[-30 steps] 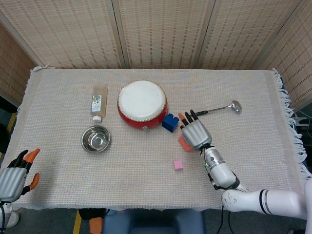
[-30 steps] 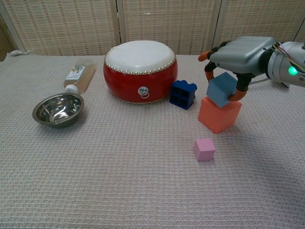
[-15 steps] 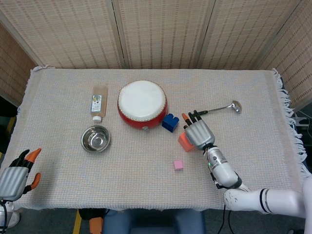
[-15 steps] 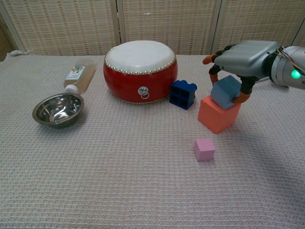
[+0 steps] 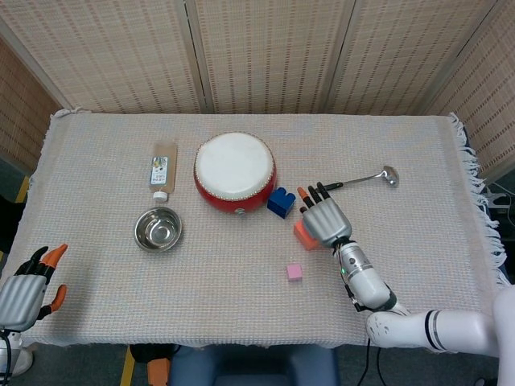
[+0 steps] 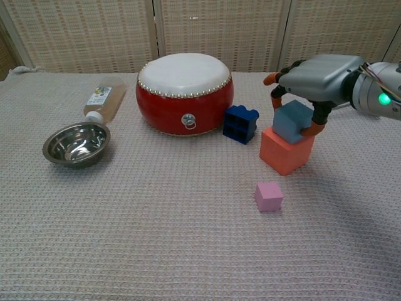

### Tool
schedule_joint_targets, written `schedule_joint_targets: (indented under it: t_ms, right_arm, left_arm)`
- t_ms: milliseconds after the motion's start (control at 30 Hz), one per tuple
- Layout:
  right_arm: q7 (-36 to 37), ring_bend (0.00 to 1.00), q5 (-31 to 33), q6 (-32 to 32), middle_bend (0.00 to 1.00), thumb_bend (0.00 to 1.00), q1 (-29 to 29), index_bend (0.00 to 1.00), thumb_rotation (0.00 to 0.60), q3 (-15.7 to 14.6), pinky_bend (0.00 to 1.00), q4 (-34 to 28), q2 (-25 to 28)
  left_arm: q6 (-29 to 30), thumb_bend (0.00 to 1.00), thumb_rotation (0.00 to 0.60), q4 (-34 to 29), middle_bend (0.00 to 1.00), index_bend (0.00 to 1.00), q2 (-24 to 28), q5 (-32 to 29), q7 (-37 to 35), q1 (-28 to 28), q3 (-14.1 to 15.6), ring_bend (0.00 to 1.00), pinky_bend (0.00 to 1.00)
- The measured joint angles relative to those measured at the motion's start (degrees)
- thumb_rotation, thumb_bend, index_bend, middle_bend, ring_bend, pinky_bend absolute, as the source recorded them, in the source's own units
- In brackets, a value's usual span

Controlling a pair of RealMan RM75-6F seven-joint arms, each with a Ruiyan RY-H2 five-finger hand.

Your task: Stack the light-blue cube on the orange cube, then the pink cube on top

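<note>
The right hand point(image 6: 316, 78) hangs palm-down over the stack on the right half of the table point(image 5: 418, 241), fingers curled down around the light-blue cube point(image 6: 292, 121), with orange-tipped fingertips point(image 6: 308, 130) against its sides. That cube rests on top of the orange cube point(image 6: 286, 150), tilted slightly rather than squared up with it. In the head view the hand covers most of the stack, and only a corner of the orange cube shows at its left side.

The pink cube point(image 6: 269, 196) lies alone on the cloth, nearer the front edge than the stack and a little to its left, apart from both cubes and from the hand.

The left hand point(image 5: 28, 288) shows only in the head view, over the front left corner of the table, holding nothing, with its fingers loosely apart.

A dark blue toy brick point(image 6: 240, 123) stands just left of the orange cube, next to a red drum with a white top point(image 6: 185, 91) near the middle of the table. Toward the left edge are a steel bowl point(image 6: 76, 143) and, behind it, a bottle lying on its side point(image 6: 104, 101). A metal ladle point(image 5: 366, 178) lies behind the right hand, toward the right edge.
</note>
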Motion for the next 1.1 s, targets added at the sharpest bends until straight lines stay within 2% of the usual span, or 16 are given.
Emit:
schedule_joint_targets:
  t_ms: [167, 733, 933, 1100]
  right_arm:
    - [0.1, 0.0, 0.4, 0.2, 0.0, 0.14, 0.3, 0.26, 0.6, -0.3, 0.0, -0.4, 0.2]
    - [2.2, 0.0, -1.7, 3.0, 0.0, 0.14, -0.9, 0.2, 0.6, -1.1, 0.0, -4.0, 3.4]
    - [4.9, 0.0, -6.3, 4.2, 0.0, 0.14, -3.0, 0.14, 0.6, -2.5, 0.0, -7.7, 6.2]
    - [8.2, 0.0, -14.7, 5.0, 0.0, 0.14, -5.6, 0.08, 0.6, -5.1, 0.0, -12.1, 9.6]
  left_arm:
    - [0.1, 0.48, 0.6, -0.1, 0.12, 0.01, 0.0, 0.1, 0.1, 0.0, 0.0, 0.06, 0.25]
    - [0.1, 0.48, 0.6, -0.1, 0.12, 0.01, 0.0, 0.2, 0.0, 0.0, 0.2, 0.06, 0.25]
    - [0.2, 0.48, 0.6, -0.2, 0.12, 0.01, 0.1, 0.4, -0.1, 0.0, 0.2, 0.06, 0.25]
    - [-0.1, 0.48, 0.6, -0.1, 0.12, 0.01, 0.0, 0.3, 0.1, -0.1, 0.2, 0.06, 0.25]
